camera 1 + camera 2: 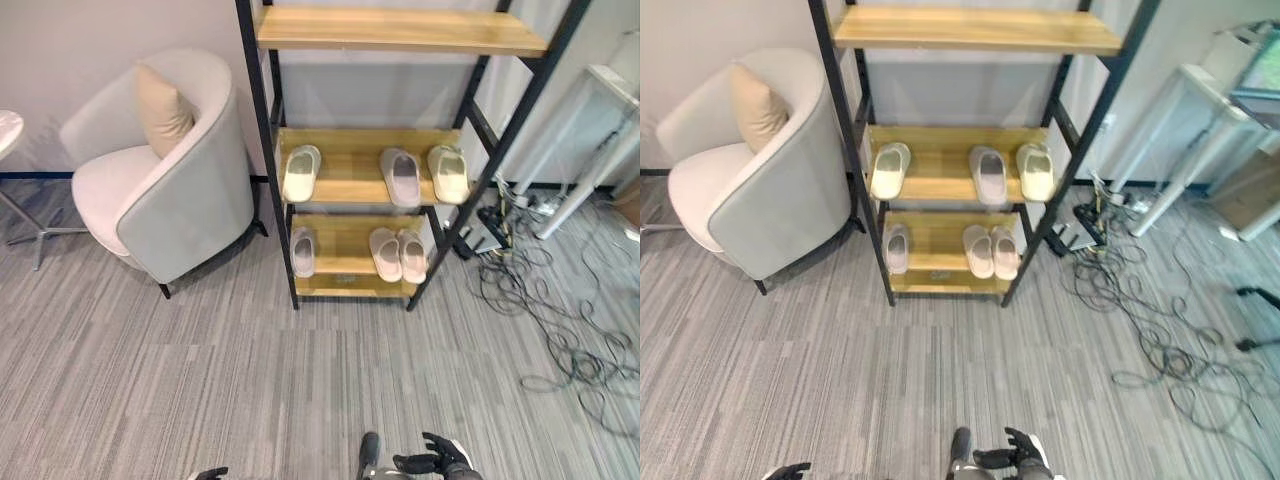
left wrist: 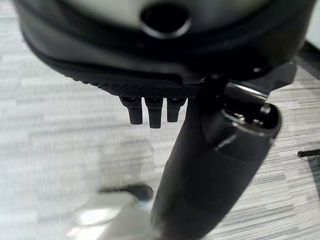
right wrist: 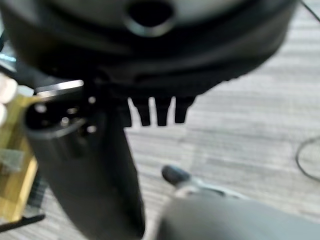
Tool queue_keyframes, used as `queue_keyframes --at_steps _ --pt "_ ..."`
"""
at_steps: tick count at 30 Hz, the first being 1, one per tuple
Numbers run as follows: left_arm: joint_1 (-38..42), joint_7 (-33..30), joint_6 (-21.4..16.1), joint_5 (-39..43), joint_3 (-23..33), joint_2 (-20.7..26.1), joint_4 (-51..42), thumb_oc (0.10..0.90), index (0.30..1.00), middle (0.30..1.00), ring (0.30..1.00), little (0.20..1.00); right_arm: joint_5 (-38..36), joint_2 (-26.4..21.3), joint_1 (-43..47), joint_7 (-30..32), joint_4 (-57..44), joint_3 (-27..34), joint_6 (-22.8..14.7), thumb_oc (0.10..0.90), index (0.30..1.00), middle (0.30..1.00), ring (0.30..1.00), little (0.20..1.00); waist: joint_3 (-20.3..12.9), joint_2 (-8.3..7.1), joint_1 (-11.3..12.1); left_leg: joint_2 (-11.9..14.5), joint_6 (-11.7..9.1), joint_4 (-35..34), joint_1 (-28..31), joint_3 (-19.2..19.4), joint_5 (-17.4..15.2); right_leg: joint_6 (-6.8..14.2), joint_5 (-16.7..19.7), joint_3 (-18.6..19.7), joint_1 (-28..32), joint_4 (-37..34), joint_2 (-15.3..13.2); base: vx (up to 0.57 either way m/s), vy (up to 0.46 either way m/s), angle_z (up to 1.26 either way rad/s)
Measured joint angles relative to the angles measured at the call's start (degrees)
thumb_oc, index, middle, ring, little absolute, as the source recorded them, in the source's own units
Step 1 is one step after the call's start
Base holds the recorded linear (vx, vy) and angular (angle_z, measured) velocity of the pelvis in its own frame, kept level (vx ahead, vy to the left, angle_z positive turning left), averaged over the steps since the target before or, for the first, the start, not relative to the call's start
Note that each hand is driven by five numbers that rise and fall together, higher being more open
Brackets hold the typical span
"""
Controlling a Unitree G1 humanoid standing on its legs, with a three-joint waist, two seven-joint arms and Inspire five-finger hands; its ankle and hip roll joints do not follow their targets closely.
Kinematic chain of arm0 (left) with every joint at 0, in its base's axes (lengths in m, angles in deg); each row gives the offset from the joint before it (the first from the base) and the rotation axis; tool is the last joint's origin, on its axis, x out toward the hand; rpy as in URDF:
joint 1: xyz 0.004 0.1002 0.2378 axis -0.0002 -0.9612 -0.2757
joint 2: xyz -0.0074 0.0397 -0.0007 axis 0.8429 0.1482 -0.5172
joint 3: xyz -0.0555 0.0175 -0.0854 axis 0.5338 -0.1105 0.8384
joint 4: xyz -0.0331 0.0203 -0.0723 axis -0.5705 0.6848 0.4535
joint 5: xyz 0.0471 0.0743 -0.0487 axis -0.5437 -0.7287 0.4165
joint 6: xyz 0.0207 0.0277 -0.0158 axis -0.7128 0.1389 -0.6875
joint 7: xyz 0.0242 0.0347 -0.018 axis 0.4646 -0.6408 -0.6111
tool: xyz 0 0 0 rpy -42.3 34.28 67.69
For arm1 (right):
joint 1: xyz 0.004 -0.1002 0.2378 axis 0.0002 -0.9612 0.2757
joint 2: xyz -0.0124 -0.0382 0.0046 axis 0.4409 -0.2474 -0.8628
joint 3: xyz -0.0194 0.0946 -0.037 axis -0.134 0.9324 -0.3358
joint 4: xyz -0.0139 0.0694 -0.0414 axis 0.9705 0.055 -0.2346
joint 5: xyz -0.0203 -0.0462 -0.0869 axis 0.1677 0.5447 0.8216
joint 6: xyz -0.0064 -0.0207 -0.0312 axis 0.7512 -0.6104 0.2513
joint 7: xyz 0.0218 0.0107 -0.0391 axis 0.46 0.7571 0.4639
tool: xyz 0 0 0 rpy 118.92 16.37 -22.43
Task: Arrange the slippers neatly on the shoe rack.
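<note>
Grey carpet (image 1: 250, 390), pale slippers (image 1: 400, 178) on shoe rack (image 1: 350, 160)

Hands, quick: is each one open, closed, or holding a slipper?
Left hand: open, fingers straight, holding nothing.
Right hand: open, fingers straight, holding nothing.

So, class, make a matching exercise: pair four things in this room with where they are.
1. cushion
2. grey slipper
3. pink pair
4. cables

a. bottom shelf, right side
b. on the armchair
c. floor right of the rack
d. middle shelf, between two cream slippers

Pairs: 1-b, 2-d, 3-a, 4-c
</note>
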Motion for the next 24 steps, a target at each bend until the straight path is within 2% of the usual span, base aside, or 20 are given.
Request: queue_keyframes --at_steps 1,2,3,4,5,6,8,9,11,13,14,15,16,17,18,19,21,22,23,24 --pt "1.58 -0.18 0.03 0.15 -0.01 -0.39 0.12 0.8 0.9 0.9 0.9 0.9 -0.25 -1.22 0.89 0.32 -0.16 -0.05 -0.58 0.8 0.9 0.9 0.9 0.9 0.39 0.12 -0.11 0.98 -0.04 10.22 -5.37 2.06 -0.39 -0.53 -0.57 -0.59 0.67 -0.48 0.81 0.18 -0.14 -0.02" --pt "1.99 -0.11 -0.03 0.2 0.04 -0.39 -0.16 0.8 0.9 0.9 0.9 0.9 -0.33 -1.69 1.49 0.32 0.04 -0.08 -0.45 0.8 0.9 0.9 0.9 0.9 0.33 0.94 0.57 2.0 -0.02 13.47 -6.92 3.01 -0.92 -1.15 -0.79 -0.48 1.24 -0.48 1.53 0.23 -0.112 0.1" --pt "3.5 -0.25 0.02 0.19 -0.24 -0.24 -0.43 0.8 0.9 0.9 0.9 0.9 -0.74 -2.14 1.99 0.71 -0.16 -0.05 -0.75 0.8 0.9 0.9 0.9 0.9 0.91 0.11 1.03 3.6 0.12 16.0 -9.75 4.57 -1.06 -2.36 -2.04 -0.93 2.98 -1.42 2.35 0.34 -0.045 -0.03" --pt "4.15 -0.43 0.0 0.23 -0.49 0.44 -0.91 0.8 0.9 0.9 0.9 0.9 -0.86 -2.08 2.22 0.94 0.05 -0.08 -0.6 0.8 0.9 0.9 0.9 0.9 1.17 -0.24 1.48 4.06 0.11 14.53 -10.14 4.76 -1.01 -2.6 -2.16 -1.02 3.94 -1.49 2.43 0.36 0.009 0.09" --pt "4.43 -0.44 -0.08 0.33 -0.49 1.08 -1.79 0.8 0.9 0.9 0.9 0.9 -0.92 -1.96 2.95 1.21 -0.12 -0.1 -0.77 0.8 0.9 0.9 0.9 0.9 1.54 -1.05 1.5 3.99 -0.35 12.19 -11.07 4.8 -0.82 -3.21 -3.95 -1.37 4.98 -1.77 2.65 0.28 0.022 0.13" --pt "4.67 -0.51 0.02 0.37 -0.66 1.53 -2.06 0.8 0.9 0.9 0.9 0.9 -0.99 -2.15 2.81 1.42 -0.23 -0.06 -1.18 0.8 0.9 0.9 0.9 0.9 1.83 -1.48 1.12 3.95 -0.29 7.54 -11.39 4.61 -0.52 -2.73 -3.72 -2.28 5.96 -2.5 2.67 0.31 0.099 0.21" --pt "5.48 -0.47 -0.03 0.46 -0.67 1.55 -2.95 0.8 0.9 0.9 0.9 0.9 -0.98 -2.4 3.47 1.49 0.13 -0.08 -1.1 0.8 0.9 0.9 0.9 0.9 2.46 -1.74 1.41 2.67 -0.69 -3.65 -12.43 4.41 1.16 -1.63 -5.62 -2.1 6.53 -2.52 2.83 0.32 0.115 0.21" --pt "5.87 -0.36 -0.08 0.51 -0.77 1.34 -3.26 0.8 0.9 0.9 0.9 0.9 -0.99 -2.5 3.62 1.45 0.31 -0.09 -0.87 0.8 0.9 0.9 0.9 0.9 3.09 -1.7 1.92 1.21 -0.64 -12.52 -12.39 3.86 4.38 -1.04 -6.01 -1.88 7.0 -2.63 2.99 0.3 0.117 0.03" --pt "5.95 -0.04 0.0 0.7 -0.88 0.54 -3.09 0.8 0.9 0.9 0.9 0.9 -0.96 -2.26 3.89 1.38 0.55 -0.04 -0.84 0.8 0.9 0.9 0.9 0.9 4.24 -0.7 3.87 0.58 -1.91 -20.7 -13.15 1.84 10.49 -0.67 -6.98 -0.28 8.07 -2.92 3.88 0.34 0.143 -0.41" --pt "5.92 0.04 0.01 1.0 -0.86 -0.3 -3.04 0.8 0.9 0.9 0.9 0.9 -0.92 -2.22 3.33 1.3 0.46 -0.08 -0.79 0.8 0.9 0.9 0.9 0.9 4.52 1.04 4.54 1.82 -2.29 -20.5 -14.28 2.64 12.46 -0.37 -7.65 -0.21 9.62 -2.94 5.17 0.24 0.124 -0.37" --pt "5.39 0.06 0.02 0.99 -0.86 -0.41 -3.17 0.8 0.9 0.9 0.9 0.9 -0.91 -2.05 2.58 1.25 0.3 -0.16 -0.81 0.8 0.9 0.9 0.9 0.9 4.22 1.94 4.56 2.5 -2.1 -19.48 -14.22 2.79 14.09 0.8 -8.56 0.15 10.5 -2.9 6.0 0.26 0.168 -0.21" --pt "4.85 0.02 0.0 0.99 -0.8 -0.24 -3.4 0.8 0.9 0.9 0.9 0.9 -0.82 -1.49 2.01 1.19 0.39 -0.17 -0.79 0.8 0.9 0.9 0.9 0.9 4.05 1.23 4.7 1.69 -1.25 -18.56 -13.68 2.92 16.1 2.09 -10.13 1.5 11.35 -2.39 5.17 0.34 0.245 -0.28" --pt "4.63 0.04 0.0 1.0 -0.8 -0.04 -3.61 0.8 0.9 0.9 0.9 0.9 -0.76 -1.06 1.72 1.13 0.39 -0.2 -0.78 0.8 0.9 0.9 0.9 0.9 3.62 0.38 4.95 0.73 -1.18 -18.77 -12.94 2.93 16.05 2.91 -11.39 2.71 11.13 -0.98 4.12 0.23 0.208 -0.37" --pt "4.08 0.04 0.01 1.0 -0.7 0.1 -3.68 0.8 0.9 0.9 0.9 0.9 -0.68 -0.84 1.48 1.12 0.34 -0.4 -0.86 0.8 0.9 0.9 0.9 0.9 3.35 -0.09 4.71 -0.2 -1.08 -19.62 -11.71 3.51 16.07 4.59 -12.61 2.77 11.13 1.19 2.85 0.22 0.218 -0.37" --pt "4.07 0.1 0.08 0.97 -0.73 0.1 -3.65 0.8 0.9 0.9 0.9 0.9 -0.55 -0.81 1.88 1.11 0.21 -0.47 -0.94 0.8 0.9 0.9 0.9 0.9 3.24 -0.34 4.52 -1.02 0.43 -20.26 -10.41 4.27 16.06 5.37 -12.97 2.69 11.16 3.89 1.58 0.18 0.237 -0.24" --pt "4.08 0.07 0.01 0.99 -0.67 0.2 -3.83 0.8 0.9 0.9 0.9 0.9 -0.45 -0.71 1.76 1.08 0.24 -0.56 -0.95 0.8 0.9 0.9 0.9 0.9 2.94 -0.14 4.46 -1.74 2.73 -21.06 -8.61 4.5 17.21 6.49 -14.79 2.67 11.12 7.08 0.81 0.13 0.243 -0.21" --pt "4.61 0.05 -0.02 1.0 -0.66 0.73 -4.45 0.8 0.9 0.9 0.9 0.9 0.15 -0.25 2.25 0.82 0.13 -1.13 -0.92 0.8 0.9 0.9 0.9 0.9 2.63 0.51 4.22 -1.84 6.79 -22.22 -6.26 4.48 17.08 8.86 -16.49 2.61 6.89 18.4 -0.67 0.09 0.195 -0.17" --pt "4.73 0.05 -0.03 1.0 -0.76 1.1 -4.71 0.8 0.9 0.9 0.9 0.9 0.22 0.19 2.36 0.75 -0.02 -1.12 -1.03 0.8 0.9 0.9 0.9 0.9 2.53 0.7 3.88 -1.61 7.07 -22.89 -5.33 4.23 17.18 10.17 -17.5 2.4 4.27 25.19 -1.3 0.16 0.179 0.0" --pt "5.31 0.08 -0.06 1.06 -0.76 1.59 -4.92 0.8 0.9 0.9 0.9 0.9 0.27 0.71 2.68 0.67 -0.2 -1.14 -1.03 0.8 0.9 0.9 0.9 0.9 2.51 0.67 3.54 -1.79 8.57 -23.18 -4.3 4.08 16.29 11.61 -16.28 2.21 1.97 30.79 -2.27 0.16 0.176 0.07" --pt "5.38 0.04 -0.1 1.09 -0.8 1.74 -5.1 0.8 0.9 0.9 0.9 0.9 0.28 1.0 2.89 0.35 -0.36 -1.16 -1.01 0.8 0.9 0.9 0.9 0.9 2.49 0.84 3.3 -1.76 9.43 -23.5 -3.15 3.77 16.52 12.05 -16.57 1.47 -0.25 35.69 -3.22 0.21 0.051 0.12"
